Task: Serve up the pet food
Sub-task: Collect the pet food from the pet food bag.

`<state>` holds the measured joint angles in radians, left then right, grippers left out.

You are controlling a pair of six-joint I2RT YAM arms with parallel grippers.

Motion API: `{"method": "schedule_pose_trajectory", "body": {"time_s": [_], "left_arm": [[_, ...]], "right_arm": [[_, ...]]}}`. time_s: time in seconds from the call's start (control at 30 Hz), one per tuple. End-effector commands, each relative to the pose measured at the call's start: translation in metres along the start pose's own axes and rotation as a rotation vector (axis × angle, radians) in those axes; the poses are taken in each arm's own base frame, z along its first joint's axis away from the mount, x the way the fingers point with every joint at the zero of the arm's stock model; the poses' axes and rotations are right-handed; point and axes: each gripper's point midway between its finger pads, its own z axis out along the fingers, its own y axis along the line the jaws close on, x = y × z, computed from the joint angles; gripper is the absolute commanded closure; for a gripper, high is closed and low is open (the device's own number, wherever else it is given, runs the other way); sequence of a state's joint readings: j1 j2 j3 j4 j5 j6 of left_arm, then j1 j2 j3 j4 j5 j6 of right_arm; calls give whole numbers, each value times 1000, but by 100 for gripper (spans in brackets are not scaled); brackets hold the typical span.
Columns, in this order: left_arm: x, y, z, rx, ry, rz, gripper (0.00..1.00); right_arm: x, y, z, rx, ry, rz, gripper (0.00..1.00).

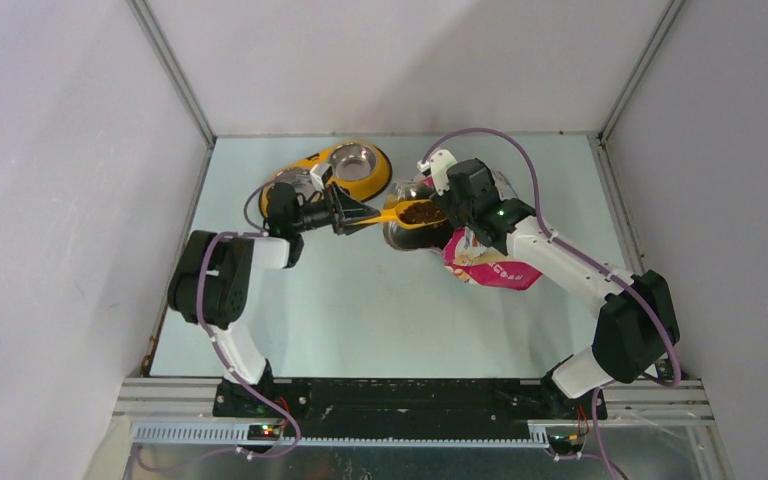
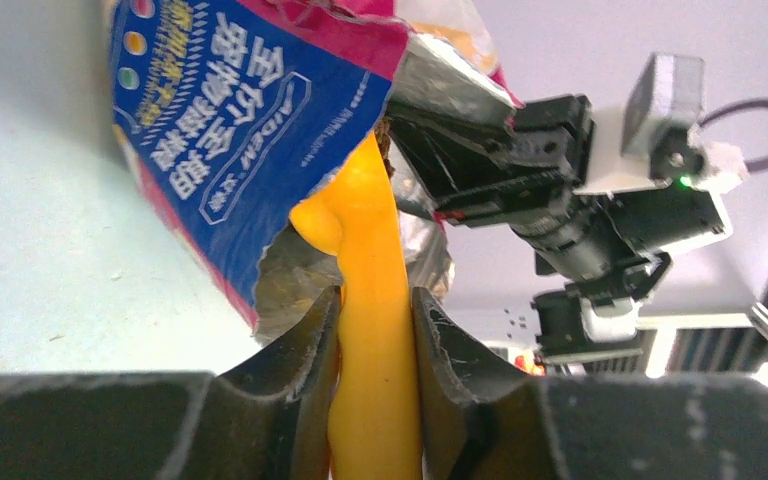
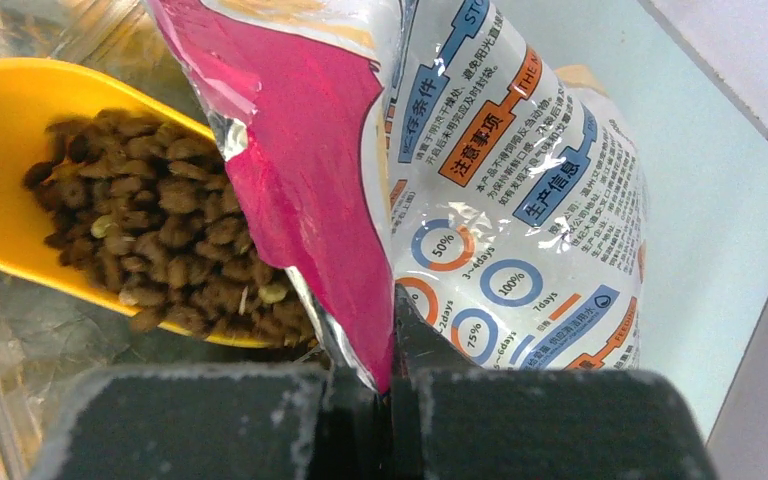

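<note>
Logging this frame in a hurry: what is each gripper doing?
Left gripper: closed on the orange scoop.
Right gripper: closed on the pouch.

Bright, even light; soft shadows; glare on pouch (image 3: 520,190) foil; near end effector fingers (image 2: 300,380) blurred.

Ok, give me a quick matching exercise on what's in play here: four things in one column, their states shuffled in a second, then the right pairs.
1. orange plastic scoop
2. glossy blue-and-pink pouch
3. small dark-brown kibble pellets
4. yellow double feeder with two steel bowls

A. heaped in the scoop's bowl
B. edge pinched by the right gripper
C. at the far side of the table, held by neither gripper
D. handle clamped in the left gripper

Pairs: 1-D, 2-B, 3-A, 4-C.
</note>
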<state>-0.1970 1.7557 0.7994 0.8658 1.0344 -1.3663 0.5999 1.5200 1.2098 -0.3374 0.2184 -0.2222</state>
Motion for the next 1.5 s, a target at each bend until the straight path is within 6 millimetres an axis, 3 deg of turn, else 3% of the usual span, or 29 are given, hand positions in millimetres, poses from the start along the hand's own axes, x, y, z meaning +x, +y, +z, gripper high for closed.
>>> {"method": "schedule_pose_trajectory", "body": {"time_s": [0.0,0.13,0.37,0.43,0.7,0.93,1.47], "left_arm": [[7,-43,-7,234,44,92,100],[4,-41,-5,248,37,25,100],[3,6,1,41,-11,9,100],[5,12,-1,1,-14,29,100],[-3,-18,-15,122,-25,48,100],[-7,-6,-20,88,-54,16,100],[-16,-8,-33,90,-108,5,100]], "right_arm": [[4,-23,-3,87,5,-13,100],[2,-27,-4,101,0,-15,100],[2,-26,-4,100,-1,-21,100],[1,-26,-5,101,-4,-21,100],[1,-32,-7,113,-5,-14,100],[3,-33,-5,125,3,-18,100],[5,-28,-2,104,11,-18,100]]}}
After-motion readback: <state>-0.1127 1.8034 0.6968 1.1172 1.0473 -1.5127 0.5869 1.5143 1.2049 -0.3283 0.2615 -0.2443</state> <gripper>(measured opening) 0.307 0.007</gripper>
